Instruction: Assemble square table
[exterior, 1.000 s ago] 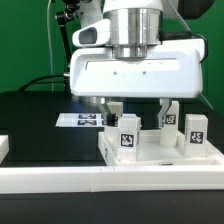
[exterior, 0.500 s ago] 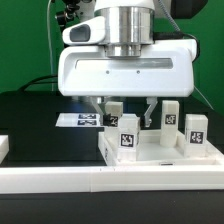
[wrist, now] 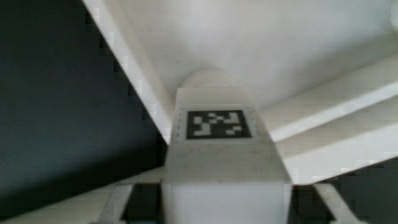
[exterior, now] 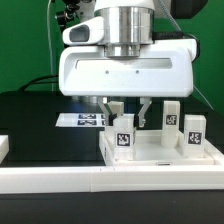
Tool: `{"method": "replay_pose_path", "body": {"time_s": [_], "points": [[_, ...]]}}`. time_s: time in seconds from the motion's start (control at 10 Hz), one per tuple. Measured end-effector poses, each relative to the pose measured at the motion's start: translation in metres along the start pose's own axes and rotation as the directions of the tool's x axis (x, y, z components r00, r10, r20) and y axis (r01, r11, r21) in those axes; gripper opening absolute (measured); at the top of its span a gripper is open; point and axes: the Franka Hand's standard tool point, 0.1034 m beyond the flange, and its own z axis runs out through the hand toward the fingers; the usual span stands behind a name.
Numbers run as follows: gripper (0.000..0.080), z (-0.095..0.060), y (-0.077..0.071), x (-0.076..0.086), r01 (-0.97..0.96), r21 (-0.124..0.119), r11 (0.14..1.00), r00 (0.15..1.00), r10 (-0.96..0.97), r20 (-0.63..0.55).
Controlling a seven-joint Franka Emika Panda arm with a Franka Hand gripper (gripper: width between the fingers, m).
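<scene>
The square table's white slab (exterior: 160,156) lies at the exterior view's right, with white tagged legs standing on it. One leg (exterior: 124,134) stands at the slab's near left corner, and two more (exterior: 170,117) (exterior: 194,133) stand to the exterior view's right. My gripper (exterior: 130,116) hangs straight over the near left leg, a finger on each side of its top. In the wrist view that leg (wrist: 221,150) fills the space between my fingers (wrist: 118,203), with the dark finger pads pressed against both sides. The slab's rim (wrist: 214,40) runs behind it.
The marker board (exterior: 82,121) lies flat on the black table behind the slab, at the exterior view's left. A long white rail (exterior: 90,180) runs along the front. A small white block (exterior: 4,147) sits at the left edge.
The gripper has shifted slightly toward the exterior view's left. Its fingers have drawn in from wide open to press on either side of the near left leg.
</scene>
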Motion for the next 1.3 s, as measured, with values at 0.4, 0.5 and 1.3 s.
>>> {"method": "replay_pose_path", "body": {"time_s": [0.4, 0.5, 1.3], "points": [[0.0288, -0.0002, -0.0045, -0.0051, -0.440, -0.002, 0.898, 0.898, 0.440, 0.001], [0.0288, 0.0001, -0.0043, -0.0053, -0.515, 0.004, 0.857, 0.857, 0.515, 0.001], [0.0290, 0.0003, -0.0051, -0.0054, -0.945, 0.004, 0.327, 0.327, 0.944, 0.034]]}}
